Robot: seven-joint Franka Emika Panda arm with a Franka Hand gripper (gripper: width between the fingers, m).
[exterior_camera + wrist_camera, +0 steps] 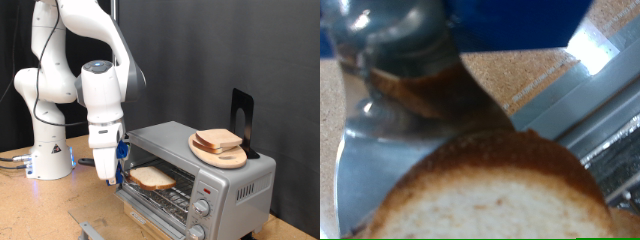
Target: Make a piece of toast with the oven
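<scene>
- White Panda arm (85,70), biggest thing here, on the exterior view's left; base on a wooden table (40,200), black curtain behind, wrist bent down twd the oven mouth.
- Silver oven (200,170) next in size, on the table right of center in the exterior view. Door (150,205) dropped open, wire rack (170,190) visible inside, two round knobs (203,209) on the front panel at the exterior view's right.
- Round wooden board (222,152) on top of the oven w/ a couple of other bread slices (218,140) stacked on it; black upright stand (242,120) just behind the board.
- Gripper (115,182) pointing down at the left edge of the oven opening, right over the open door. Fingers look closed on a metal spatula in the exterior view, so carrying the slice on it afaict; wrist view too blurry and close to confirm.
- Piece of toast (152,177): pale w/ brown crust, lying flat in the oven mouth on the spatula, above the rack, one edge at the fingertips. Fills the lower part of the wrist view (490,195), crust arc and pale crumb showing, metal surface past it.
</scene>
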